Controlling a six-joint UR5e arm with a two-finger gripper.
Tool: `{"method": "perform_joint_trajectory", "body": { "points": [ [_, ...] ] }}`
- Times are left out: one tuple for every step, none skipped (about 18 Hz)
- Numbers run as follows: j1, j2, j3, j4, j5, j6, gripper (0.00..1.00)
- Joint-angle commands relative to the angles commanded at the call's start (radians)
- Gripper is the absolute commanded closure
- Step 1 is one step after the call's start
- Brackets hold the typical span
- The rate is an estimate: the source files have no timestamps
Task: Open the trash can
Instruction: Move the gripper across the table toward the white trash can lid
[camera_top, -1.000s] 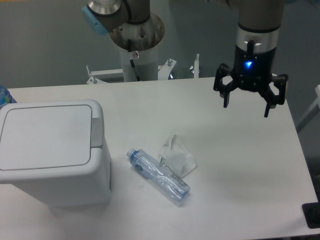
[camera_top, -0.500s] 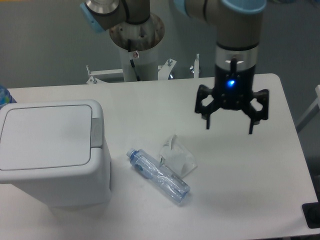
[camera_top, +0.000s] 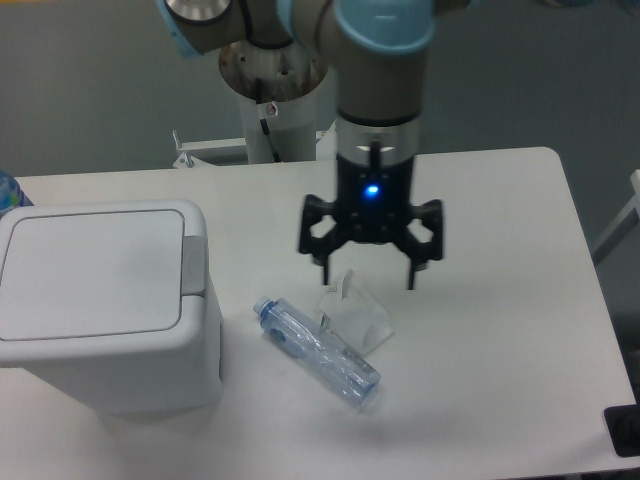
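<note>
The trash can (camera_top: 100, 300) is a large white boxy bin at the left of the table, its flat lid shut, with a grey push-button strip (camera_top: 193, 264) along the lid's right edge. My gripper (camera_top: 368, 275) hangs open and empty over the middle of the table, fingers pointing down, well to the right of the bin. It is above a crumpled clear wrapper (camera_top: 354, 314).
A clear plastic bottle (camera_top: 316, 352) with a blue cap lies on its side right of the bin, touching the wrapper. The robot's base column (camera_top: 270, 90) stands at the table's far edge. A dark object (camera_top: 625, 430) sits at the front right corner.
My gripper has travelled left and towards the front, from the table's far right to its middle above the wrapper. It stayed open. The bin, bottle and wrapper have not moved.
</note>
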Motion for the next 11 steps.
{"method": "perform_joint_trajectory", "body": {
  "points": [
    [-0.005, 0.003, -0.011, 0.000, -0.002, -0.008, 0.00],
    [-0.015, 0.006, -0.020, 0.000, -0.002, -0.026, 0.00],
    [-0.029, 0.014, -0.032, 0.000, -0.003, -0.047, 0.00],
    [-0.037, 0.018, -0.044, 0.001, -0.005, -0.066, 0.00],
    [-0.040, 0.025, -0.051, 0.002, -0.011, -0.081, 0.00],
    [-0.040, 0.029, -0.057, 0.002, -0.026, -0.097, 0.00],
    [-0.040, 0.031, -0.057, 0.002, -0.041, -0.113, 0.00],
    [-0.040, 0.031, -0.057, 0.002, -0.063, -0.135, 0.00],
    [-0.040, 0.031, -0.057, 0.000, -0.072, -0.155, 0.00],
    [-0.041, 0.035, -0.058, 0.000, -0.074, -0.166, 0.00],
    [-0.048, 0.037, -0.063, 0.000, -0.074, -0.167, 0.00]
  ]
}}
